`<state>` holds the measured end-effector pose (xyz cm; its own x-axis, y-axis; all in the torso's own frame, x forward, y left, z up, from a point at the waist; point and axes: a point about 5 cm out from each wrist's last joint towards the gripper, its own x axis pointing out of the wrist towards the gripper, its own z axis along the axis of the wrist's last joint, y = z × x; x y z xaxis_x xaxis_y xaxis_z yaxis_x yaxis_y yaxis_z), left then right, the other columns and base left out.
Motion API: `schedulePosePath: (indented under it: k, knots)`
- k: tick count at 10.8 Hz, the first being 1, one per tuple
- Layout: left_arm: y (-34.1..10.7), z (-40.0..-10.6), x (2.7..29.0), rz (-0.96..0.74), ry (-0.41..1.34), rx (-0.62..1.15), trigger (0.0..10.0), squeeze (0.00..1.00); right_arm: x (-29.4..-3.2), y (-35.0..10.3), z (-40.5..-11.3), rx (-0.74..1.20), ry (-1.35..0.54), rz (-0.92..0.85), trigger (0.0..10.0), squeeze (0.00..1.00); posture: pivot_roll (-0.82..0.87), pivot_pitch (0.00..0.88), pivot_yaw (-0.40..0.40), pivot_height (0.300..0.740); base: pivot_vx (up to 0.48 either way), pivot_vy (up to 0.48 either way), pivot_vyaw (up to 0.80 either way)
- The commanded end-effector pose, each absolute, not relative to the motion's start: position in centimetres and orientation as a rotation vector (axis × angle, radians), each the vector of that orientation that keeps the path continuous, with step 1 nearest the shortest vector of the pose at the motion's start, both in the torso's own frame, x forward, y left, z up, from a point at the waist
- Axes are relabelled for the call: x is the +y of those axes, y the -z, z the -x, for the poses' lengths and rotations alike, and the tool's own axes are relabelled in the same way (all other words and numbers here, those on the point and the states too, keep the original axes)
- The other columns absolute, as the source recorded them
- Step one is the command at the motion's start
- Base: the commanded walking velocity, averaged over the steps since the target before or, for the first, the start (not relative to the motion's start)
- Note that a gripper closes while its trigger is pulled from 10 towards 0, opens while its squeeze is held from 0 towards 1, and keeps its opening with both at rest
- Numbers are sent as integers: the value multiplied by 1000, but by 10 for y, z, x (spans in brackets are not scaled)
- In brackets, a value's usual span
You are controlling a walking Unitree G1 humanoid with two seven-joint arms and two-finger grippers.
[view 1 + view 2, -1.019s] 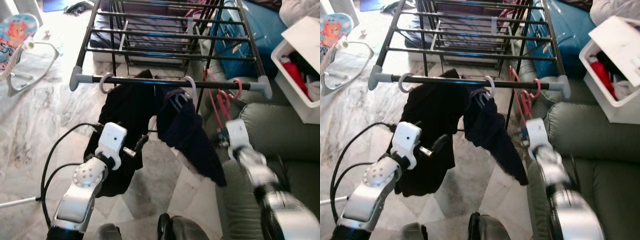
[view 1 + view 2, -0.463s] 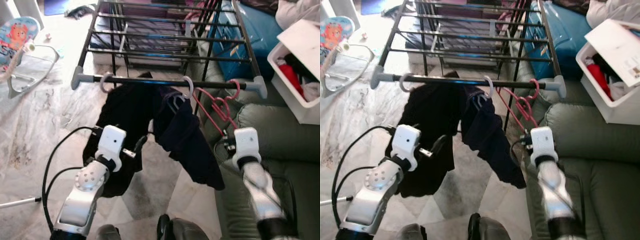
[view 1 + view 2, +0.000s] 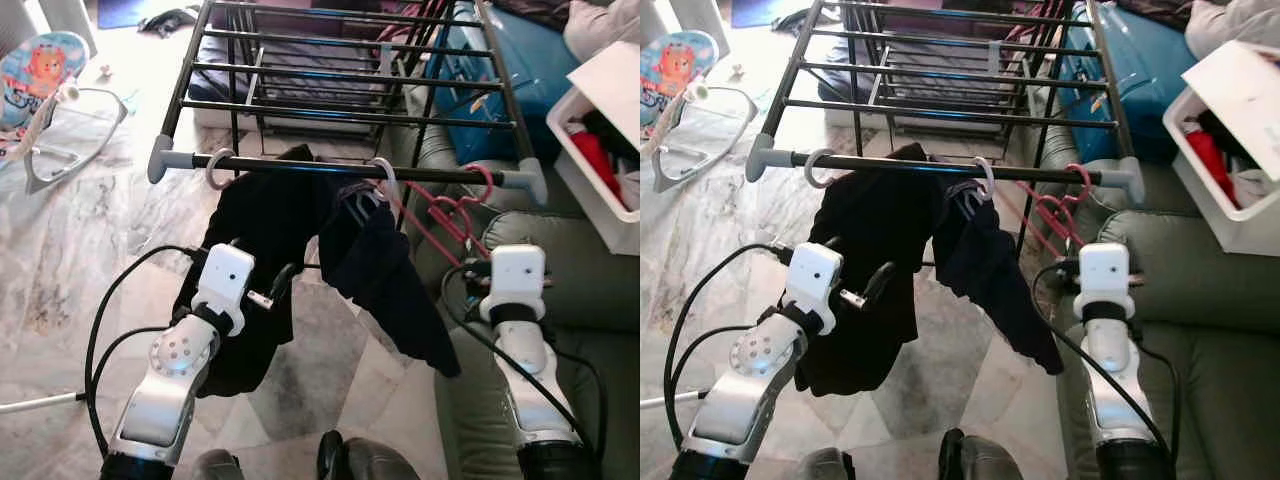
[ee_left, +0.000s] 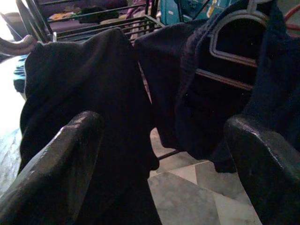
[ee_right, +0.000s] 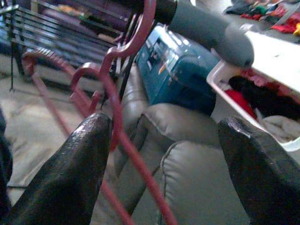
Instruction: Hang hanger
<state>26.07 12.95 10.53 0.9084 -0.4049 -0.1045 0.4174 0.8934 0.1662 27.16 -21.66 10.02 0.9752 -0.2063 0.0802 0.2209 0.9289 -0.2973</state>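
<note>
In front of you the drying rack (image 3: 340,95) has black bars with grey end caps, and the hanger (image 3: 445,215) hooked at its right end is pinkish red. Two garments hang from the front bar: a black one (image 3: 255,260) left of centre on a pale grey hook, and a dark navy one (image 3: 385,270) beside it. Your arms are silver with white wrist housings, and the fingers (image 5: 70,178) are black. The floor (image 3: 80,250) is grey-veined marble, the sofa (image 3: 590,290) grey-green, the suitcase (image 3: 470,85) teal blue, and the bin (image 3: 600,190) at right white, holding something red.
</note>
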Motion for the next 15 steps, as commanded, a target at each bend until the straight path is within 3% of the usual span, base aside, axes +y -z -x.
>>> schedulePosePath:
  k: [1,5,6,7,8,9,10,11,15]
  knots:
    - [-105,-261,129,-201,431,67,10000,0,-220,-103,-268,-51,253,311,10000,1000,-44,88,-62,740,0,0,0]
    - [-105,-263,125,-202,443,64,10000,0,-204,-101,-260,-45,194,312,10000,996,-51,89,-64,740,0,0,0]
    - [-105,-263,125,-201,441,63,10000,0,-203,-104,-262,-49,187,308,10000,827,-50,89,-66,740,-244,0,0]
    - [-105,-263,125,-201,440,63,10000,0,-202,-106,-264,-55,176,308,10000,565,-49,88,-67,740,-240,0,0]
    - [-105,-262,125,-201,440,65,10000,0,-200,-108,-266,-65,149,285,10000,369,-48,86,-67,740,-259,0,0]
    - [-105,-262,125,-201,440,66,10000,0,-200,-108,-266,-64,145,289,10000,337,-48,86,-67,740,-262,0,0]
    - [-105,-263,126,-204,442,65,10000,0,-199,-107,-265,-55,141,290,10000,239,-51,85,-66,740,-266,0,0]
    - [-105,-263,125,-204,445,65,10000,0,-198,-106,-265,-50,137,289,10000,24,-50,85,-67,740,-281,0,0]
    - [-105,-263,126,-208,451,67,10000,0,-195,-106,-269,-46,113,285,10000,0,-43,82,-70,740,-297,0,0]
